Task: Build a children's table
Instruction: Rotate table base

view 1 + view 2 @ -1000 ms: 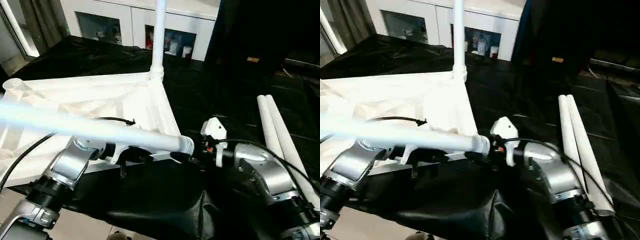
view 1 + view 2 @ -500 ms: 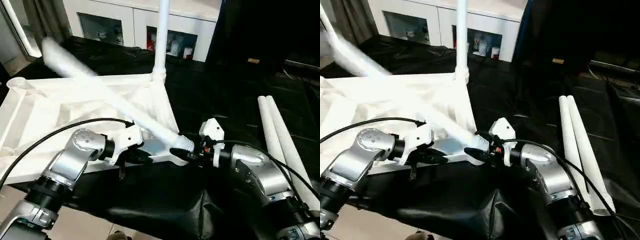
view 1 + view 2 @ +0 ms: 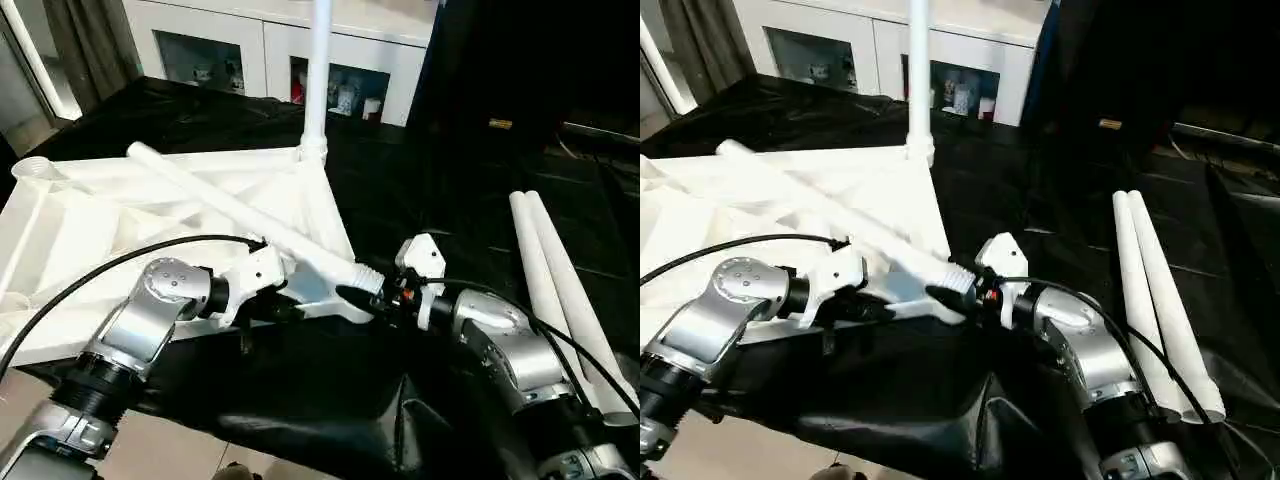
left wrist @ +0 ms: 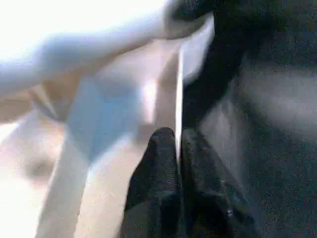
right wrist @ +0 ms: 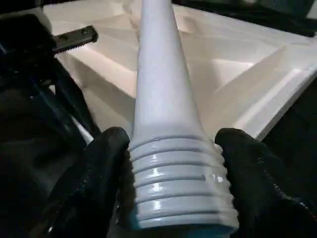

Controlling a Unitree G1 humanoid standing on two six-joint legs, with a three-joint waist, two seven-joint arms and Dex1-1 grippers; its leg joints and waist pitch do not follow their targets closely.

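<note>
Lying upside down: white table top (image 3: 70, 230), one leg (image 3: 318, 70) standing socketed, another leg (image 3: 240, 215) resting diagonally across ribs, two spare legs (image 3: 550, 275) lying alongside.

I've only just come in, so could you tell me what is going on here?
The robot is assembling a white plastic children's table. The ribbed rectangular top lies underside up on black sheeting, one white tube leg standing in its far corner socket. The right gripper holds a second leg by its threaded end, lying across the top. The left gripper is shut at the top's edge. Two legs wait alongside.

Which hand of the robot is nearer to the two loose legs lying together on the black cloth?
Right. The right hand lies a short way from the two loose legs; the left hand is farther, at the table top's near edge.
</note>
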